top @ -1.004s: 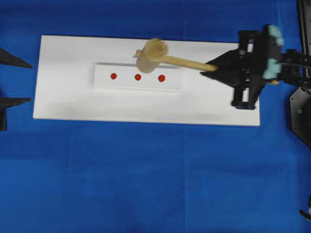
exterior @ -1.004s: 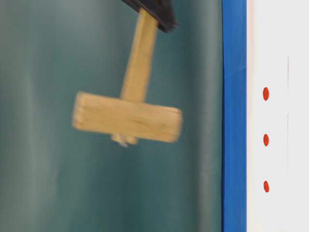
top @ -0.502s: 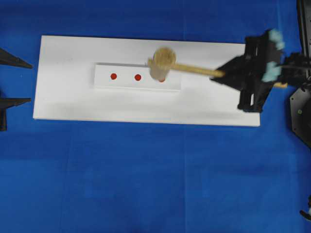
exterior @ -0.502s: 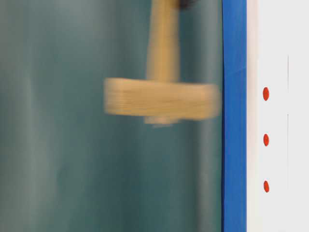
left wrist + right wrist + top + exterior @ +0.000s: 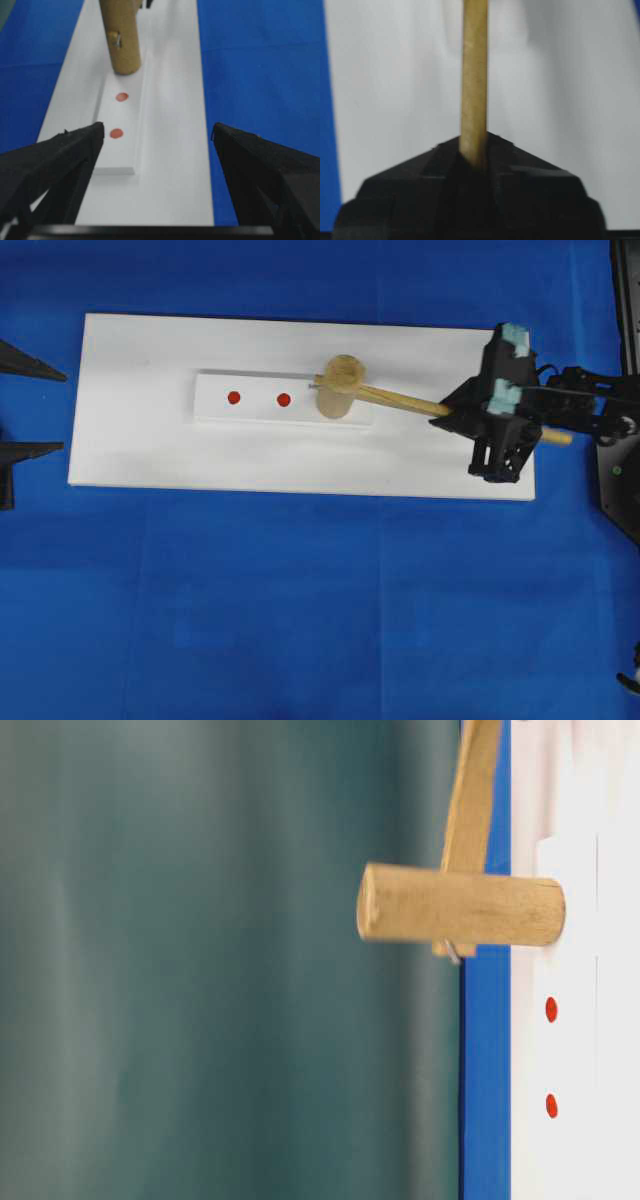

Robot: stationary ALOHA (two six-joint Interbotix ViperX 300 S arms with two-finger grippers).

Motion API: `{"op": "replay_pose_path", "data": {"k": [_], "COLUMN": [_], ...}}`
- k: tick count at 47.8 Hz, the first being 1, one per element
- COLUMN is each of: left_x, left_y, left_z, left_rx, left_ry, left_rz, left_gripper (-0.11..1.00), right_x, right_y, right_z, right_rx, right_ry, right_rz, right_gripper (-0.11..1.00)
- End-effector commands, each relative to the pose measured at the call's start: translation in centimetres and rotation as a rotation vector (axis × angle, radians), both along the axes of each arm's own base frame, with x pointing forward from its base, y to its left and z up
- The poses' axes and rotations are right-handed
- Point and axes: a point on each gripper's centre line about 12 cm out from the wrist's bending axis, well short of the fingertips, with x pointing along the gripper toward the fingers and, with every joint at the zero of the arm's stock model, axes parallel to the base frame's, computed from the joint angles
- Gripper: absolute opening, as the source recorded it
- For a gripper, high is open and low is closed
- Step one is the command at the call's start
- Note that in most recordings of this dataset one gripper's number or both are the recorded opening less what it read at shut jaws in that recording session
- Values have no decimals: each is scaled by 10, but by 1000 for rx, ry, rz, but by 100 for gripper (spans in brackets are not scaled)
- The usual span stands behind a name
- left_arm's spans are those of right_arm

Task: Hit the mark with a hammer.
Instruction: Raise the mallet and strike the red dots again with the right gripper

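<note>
Hammer (image 5: 341,386) handle clamped in right end effector (image 5: 447,408).

Tan hammer (image 5: 340,386) (red marks (image 5: 233,397))

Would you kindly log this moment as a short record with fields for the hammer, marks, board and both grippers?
hammer: head standing on the strip's right end, handle running right
red marks: two visible; the strip's right end is under the head
raised strip: on the white board
right gripper: shut on the handle
left gripper: open, holding nothing
</note>
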Motion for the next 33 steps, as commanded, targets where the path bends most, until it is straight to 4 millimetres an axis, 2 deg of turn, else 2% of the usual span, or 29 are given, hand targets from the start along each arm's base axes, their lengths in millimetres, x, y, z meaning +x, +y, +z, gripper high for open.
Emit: {"op": "replay_pose_path", "data": {"k": [1,6,11,23,27,33], "left_x": [1,1,1,1,1,1], "left_y": [0,0,0,0,0,0], "left_z": [5,5,4,4,5,5], "left_rx": [-1,-2,-2,-1,-2,-2], "left_ry": [-12,-12,-11,-12,-12,-14], "left_rz": [0,1,1,0,1,2], "left_gripper": [87,87,87,87,87,87], "right_x": [8,7,5,12,22,50], "right_y": [0,2,3,3,3,3], "right_z": [39,66,83,82,81,81], "right_rx": [-42,-79,-107,-111,-111,-118], "right_ry": [-129,-200,-232,-218,-211,-190], "right_rz": [19,46,70,79,82,107], "right_gripper": [1,1,1,1,1,1]}}
